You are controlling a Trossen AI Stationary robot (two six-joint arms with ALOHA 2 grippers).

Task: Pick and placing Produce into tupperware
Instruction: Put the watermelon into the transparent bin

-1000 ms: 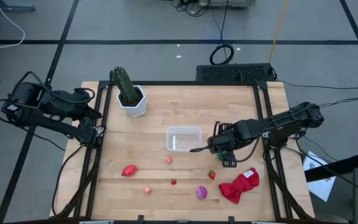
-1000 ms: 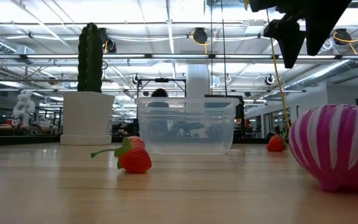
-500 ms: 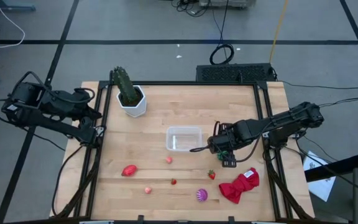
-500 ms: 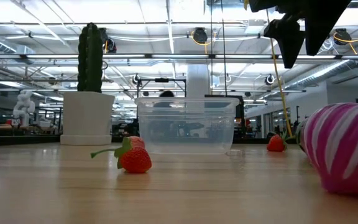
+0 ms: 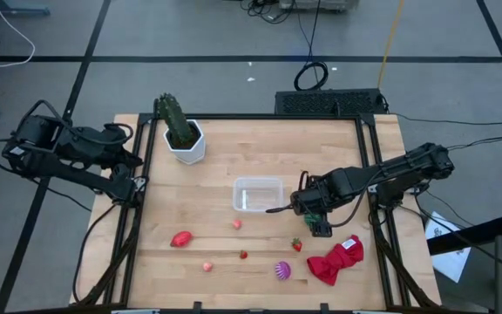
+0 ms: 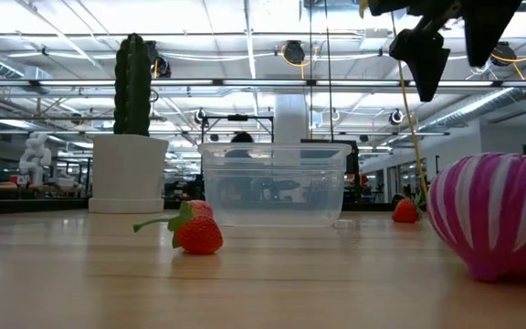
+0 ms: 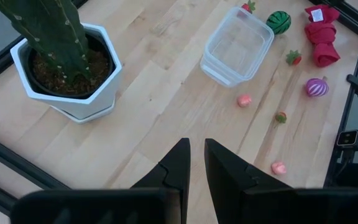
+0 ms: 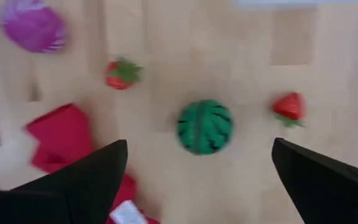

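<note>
The clear tupperware (image 5: 258, 194) stands mid-table with nothing in it. My right gripper (image 8: 204, 180) hangs open just right of it, pointing down; in the low view its fingers (image 6: 425, 62) are high above the table. Below it lies the green striped ball (image 8: 204, 126), between the two fingers' lines and untouched. A strawberry (image 8: 289, 106) lies beside the ball. Another strawberry (image 5: 296, 245), the purple striped piece (image 5: 281, 271), a red pepper-like piece (image 5: 180, 238), two pink bits (image 5: 236, 224) (image 5: 207, 266) and a small strawberry (image 5: 243, 255) lie toward the near edge. My left gripper (image 7: 193, 155) waits shut off the table's left edge.
A cactus in a white hexagonal pot (image 5: 184, 138) stands at the far left of the table. A red cloth (image 5: 336, 259) lies at the near right corner. A black frame (image 5: 369, 174) runs along the table's edges. Bare wood lies between pot and tupperware.
My right gripper has opened wider while staying over the green ball; in the low view the gap between its fingers has grown.
</note>
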